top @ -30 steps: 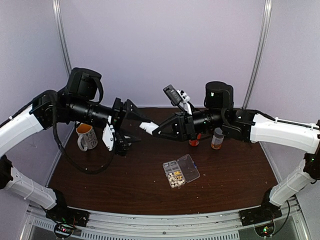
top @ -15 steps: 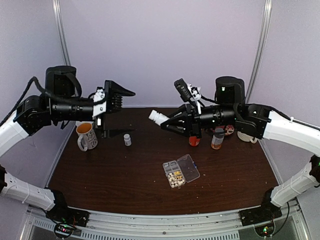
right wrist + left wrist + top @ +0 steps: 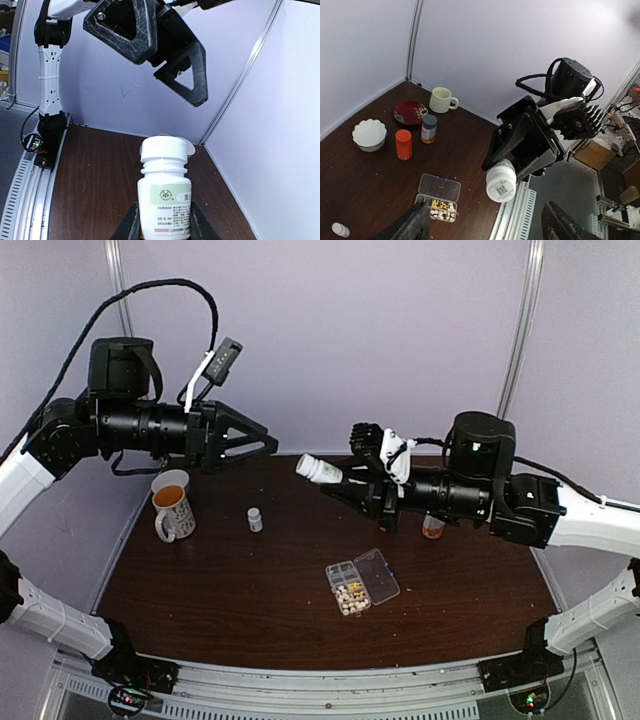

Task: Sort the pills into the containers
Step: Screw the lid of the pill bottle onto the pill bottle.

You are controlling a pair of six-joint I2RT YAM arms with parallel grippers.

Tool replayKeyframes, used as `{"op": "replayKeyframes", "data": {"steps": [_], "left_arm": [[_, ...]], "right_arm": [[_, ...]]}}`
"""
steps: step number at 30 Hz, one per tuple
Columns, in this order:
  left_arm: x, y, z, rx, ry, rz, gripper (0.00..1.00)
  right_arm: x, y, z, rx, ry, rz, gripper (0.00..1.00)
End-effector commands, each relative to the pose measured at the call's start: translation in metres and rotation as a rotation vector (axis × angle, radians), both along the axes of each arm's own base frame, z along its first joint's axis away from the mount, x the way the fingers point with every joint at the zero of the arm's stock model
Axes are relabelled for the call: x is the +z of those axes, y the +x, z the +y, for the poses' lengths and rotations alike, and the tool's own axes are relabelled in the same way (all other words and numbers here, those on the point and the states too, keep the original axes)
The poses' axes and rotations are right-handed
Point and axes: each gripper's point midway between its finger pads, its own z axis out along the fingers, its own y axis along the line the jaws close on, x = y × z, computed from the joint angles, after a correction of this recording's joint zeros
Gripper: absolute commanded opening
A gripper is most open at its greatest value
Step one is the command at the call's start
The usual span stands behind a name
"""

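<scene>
My right gripper [image 3: 335,481] is shut on a white capped pill bottle [image 3: 318,469] and holds it tilted high above the table; in the right wrist view the bottle [image 3: 165,192] sits between the fingers [image 3: 131,225]. My left gripper [image 3: 264,447] is open and empty, raised to the left of the bottle and apart from it. The clear organizer box [image 3: 361,581] lies open on the table, with cream and yellowish pills [image 3: 350,594] in its near cells. The left wrist view shows the box [image 3: 439,197], the pills [image 3: 442,211] and the held bottle [image 3: 500,182].
A second tiny white bottle [image 3: 255,519] stands on the table. A mug [image 3: 171,507] stands at the left. An amber bottle [image 3: 433,526] shows below the right arm. The left wrist view shows an orange bottle [image 3: 403,144], a grey-capped bottle [image 3: 429,128], a white bowl [image 3: 369,134], a red plate [image 3: 410,111] and a cream mug [image 3: 441,99].
My left gripper has drawn back from the held bottle to the left, risen and turned. My right gripper has shifted a little with the bottle. The tiny bottle on the table has come into view.
</scene>
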Motion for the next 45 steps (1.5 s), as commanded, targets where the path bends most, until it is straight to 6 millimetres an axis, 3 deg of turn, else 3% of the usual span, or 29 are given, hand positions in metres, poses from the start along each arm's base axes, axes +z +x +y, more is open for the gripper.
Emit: {"op": "replayKeyframes", "data": {"steps": [1, 6, 18, 29, 37, 41, 45], "left_arm": [[-0.008, -0.009, -0.002, -0.013, -0.033, 0.271, 0.79], [-0.014, -0.01, -0.005, -0.026, -0.028, 0.322, 0.81], [-0.031, -0.003, -0.017, -0.048, 0.028, 0.378, 0.63], [-0.027, -0.003, -0.016, -0.047, 0.02, 0.372, 0.62], [-0.028, -0.001, -0.014, -0.041, 0.025, 0.372, 0.49], [-0.028, -0.001, -0.013, -0.039, 0.025, 0.368, 0.55], [-0.027, -0.001, -0.011, -0.038, 0.023, 0.367, 0.51]], "right_arm": [[0.02, 0.013, 0.0, -0.114, 0.023, -0.142, 0.0], [0.02, 0.01, 0.012, -0.122, -0.019, -0.171, 0.0], [0.018, 0.011, 0.022, -0.137, -0.042, -0.18, 0.0], [0.011, 0.015, 0.029, -0.145, -0.074, -0.181, 0.0], [0.006, 0.016, 0.028, -0.151, -0.095, -0.173, 0.0], [0.005, 0.016, 0.028, -0.152, -0.096, -0.171, 0.0], [0.004, 0.017, 0.029, -0.156, -0.103, -0.169, 0.0]]}}
